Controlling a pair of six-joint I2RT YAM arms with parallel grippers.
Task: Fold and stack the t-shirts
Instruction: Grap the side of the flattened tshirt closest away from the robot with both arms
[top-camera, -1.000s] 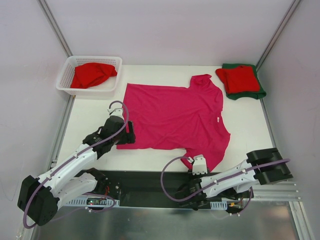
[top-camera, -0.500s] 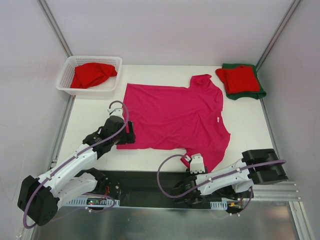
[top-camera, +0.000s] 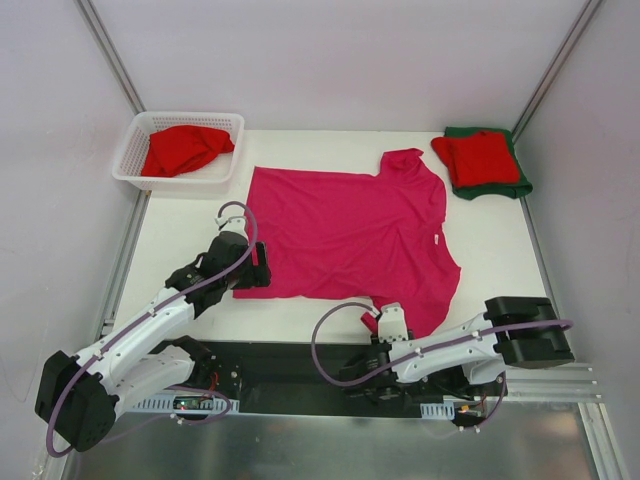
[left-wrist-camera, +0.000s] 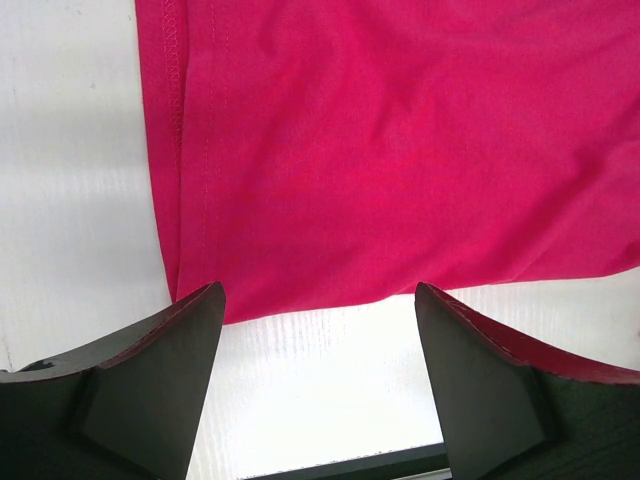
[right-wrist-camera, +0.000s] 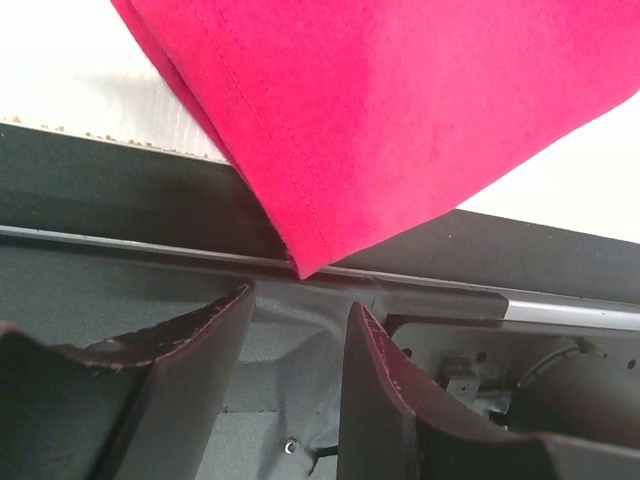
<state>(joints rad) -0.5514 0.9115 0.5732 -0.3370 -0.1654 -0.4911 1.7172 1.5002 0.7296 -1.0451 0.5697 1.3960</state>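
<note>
Top external view showed a bright magenta-pink cloth t-shirt (top-camera: 345, 235) spread flat in the middle of the white table (top-camera: 490, 260). Its hem lay toward the left and its neck toward the right. One short sleeve pointed to the far edge, and the other lay at the near edge.

At the far right corner, a folded red t-shirt (top-camera: 477, 158) rested on top of a folded dark green t-shirt (top-camera: 495, 193), with a green border showing around it. At the far left corner stood a white plastic lattice basket (top-camera: 190, 116) holding a crumpled red t-shirt (top-camera: 185, 150). Neither the stack nor the basket touched the pink shirt.

The left claw (top-camera: 255, 268) was at the shirt's near hem corner. In the left wrist view its jaws were spread wide and released, with nothing between them. The stitched hem corner lay just beyond the fingertips, with bare table below it.

The right claw (top-camera: 390, 322) sat low at the table's near edge, beside the near sleeve. In the right wrist view the sleeve's pointed corner reached over a black strip (top-camera: 290, 365) along that edge, just past the fingertips. The jaws stood partly apart and gripped nothing.
</note>
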